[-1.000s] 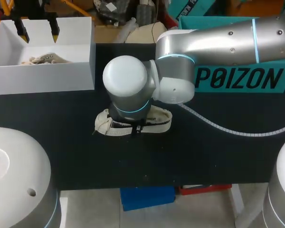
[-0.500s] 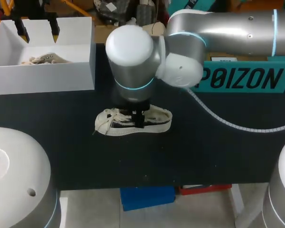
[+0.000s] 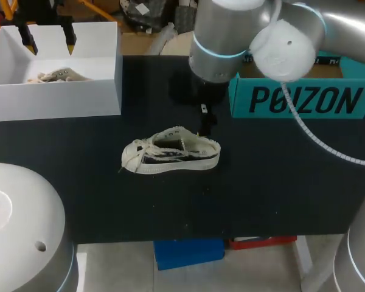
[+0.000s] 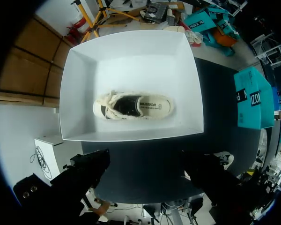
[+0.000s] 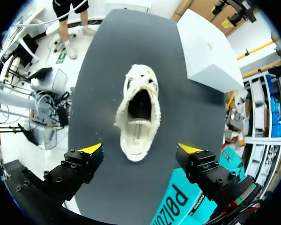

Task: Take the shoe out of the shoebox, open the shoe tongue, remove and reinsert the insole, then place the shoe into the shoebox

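A cream low-top shoe [image 3: 170, 155] lies upright on the black table, toe to the left, its mouth [image 5: 139, 105] wide and a pale insole [image 5: 136, 132] showing at the heel. My right gripper [image 3: 204, 121] hangs open above and just behind the heel; its yellow-tipped fingers [image 5: 91, 149] stand well apart from the shoe [image 5: 139, 112] with nothing between them. A white shoebox [image 3: 79, 97] at the far left holds a second cream shoe [image 4: 133, 105]. My left gripper [image 3: 47, 33] hovers open high over that box [image 4: 131, 56], empty.
A teal box [image 3: 298, 100] with dark lettering stands at the back right, close beside my right arm, and shows under the right gripper's side [image 5: 178, 206]. The table's front edge [image 3: 188, 234] runs below the shoe.
My right gripper has opened, let go of the shoe, and risen up and back toward the teal box. The shoe now lies uncovered. The left arm has not moved.
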